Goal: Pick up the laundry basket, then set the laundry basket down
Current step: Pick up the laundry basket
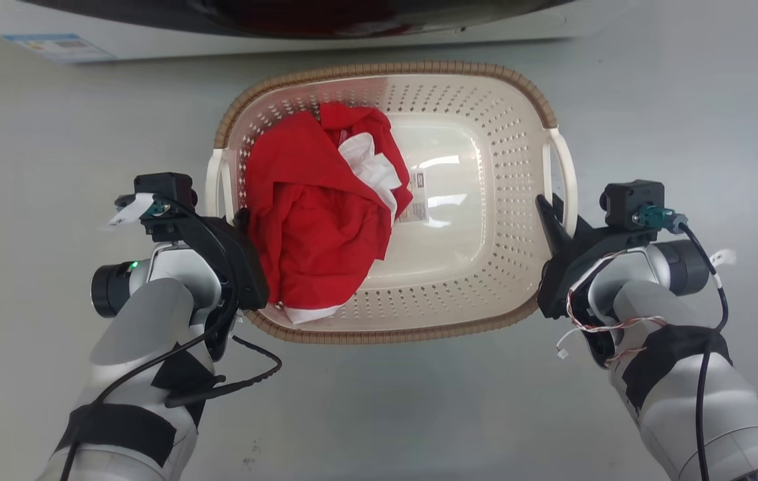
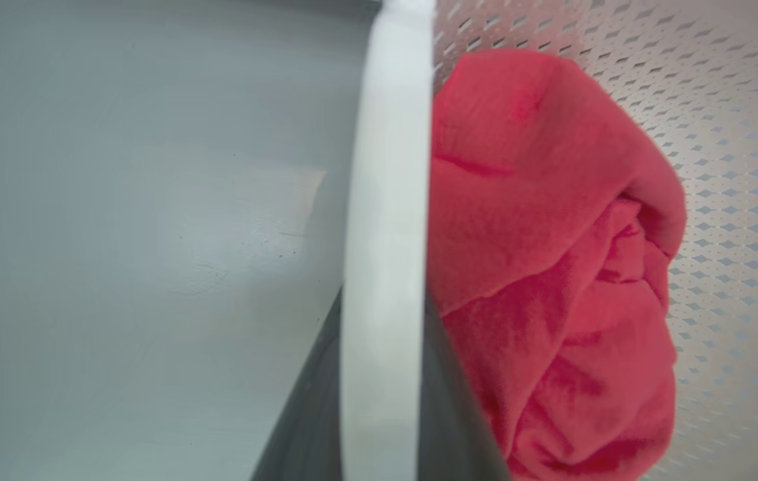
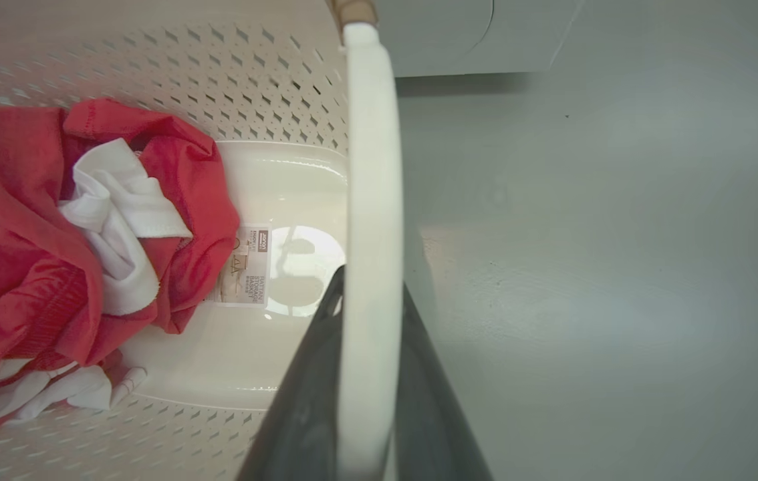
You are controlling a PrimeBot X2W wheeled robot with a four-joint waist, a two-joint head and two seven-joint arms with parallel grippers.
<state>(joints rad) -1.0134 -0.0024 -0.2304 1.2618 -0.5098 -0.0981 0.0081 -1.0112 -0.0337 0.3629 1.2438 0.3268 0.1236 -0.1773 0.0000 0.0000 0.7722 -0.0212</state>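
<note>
Laundry basket (image 1: 419,67) has left tool (image 1: 237,224) and right tool (image 1: 548,212) clamped on its white side handles (image 1: 565,170).

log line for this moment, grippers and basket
phase: grasp | left gripper: shut on left handle | right gripper: shut on right handle | laundry basket: red garment inside | lift: cannot tell

My laundry basket (image 1: 506,167) is cream, its walls patterned with rows of small holes, its rim (image 1: 386,69) a brown woven-look band, its left handle (image 1: 214,180) and right handle (image 1: 567,177) white. The garment (image 1: 312,227) inside is bright red with white cloth at its folds; the label (image 1: 417,197) is pale with dark print. My left gripper (image 1: 240,224) and right gripper (image 1: 553,220) are black, my forearms (image 1: 145,321) pale grey banded black. The floor (image 1: 51,147) is plain light grey, the appliance (image 1: 218,41) white.
</note>
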